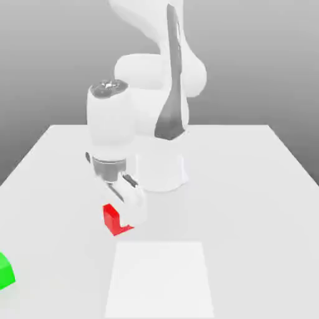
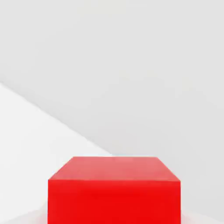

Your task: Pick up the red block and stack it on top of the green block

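Observation:
The red block (image 1: 113,219) is held above the white table (image 1: 249,187), in front of the robot's base and a little toward the exterior view's left. My gripper (image 1: 123,215) reaches down onto it and is shut on the red block, with one white finger (image 1: 134,207) covering the block's right side. In the hand view the red block (image 2: 113,192) sits close up between the fingers. The green block (image 1: 5,271) lies at the exterior view's far left edge, near the front of the table, partly cut off by the frame.
The robot's base (image 1: 161,169) stands just behind the red block. A paler square patch (image 1: 161,277) marks the table surface in front of the red block.

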Available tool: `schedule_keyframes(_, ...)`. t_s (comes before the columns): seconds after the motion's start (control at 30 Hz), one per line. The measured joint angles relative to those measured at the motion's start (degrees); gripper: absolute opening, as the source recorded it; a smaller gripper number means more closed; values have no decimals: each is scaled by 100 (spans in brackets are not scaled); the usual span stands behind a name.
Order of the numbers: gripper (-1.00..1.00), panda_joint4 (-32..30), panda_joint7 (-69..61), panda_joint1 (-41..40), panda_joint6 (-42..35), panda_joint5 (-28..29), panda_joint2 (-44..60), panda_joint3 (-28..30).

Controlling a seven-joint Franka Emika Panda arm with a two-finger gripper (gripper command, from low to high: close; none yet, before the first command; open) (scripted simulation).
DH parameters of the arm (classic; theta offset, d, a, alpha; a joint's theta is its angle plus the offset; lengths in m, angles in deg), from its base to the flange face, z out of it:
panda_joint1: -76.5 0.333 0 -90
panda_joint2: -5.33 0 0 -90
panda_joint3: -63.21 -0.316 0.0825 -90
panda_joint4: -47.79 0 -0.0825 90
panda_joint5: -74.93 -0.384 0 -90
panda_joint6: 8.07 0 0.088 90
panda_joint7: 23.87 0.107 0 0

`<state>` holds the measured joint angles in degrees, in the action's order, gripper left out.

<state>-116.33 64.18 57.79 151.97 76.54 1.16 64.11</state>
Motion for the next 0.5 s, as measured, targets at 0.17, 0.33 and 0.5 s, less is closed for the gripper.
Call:
schedule_keyframes(0.17,-100,1014,252,-532,-483,85,530,245)
schedule_keyframes(0.33,-100,2052,322,-901,-956,-96,1099,439)
schedule_keyframes(0.5,-100,3037,271,-1266,-1352,-434,1700,640)
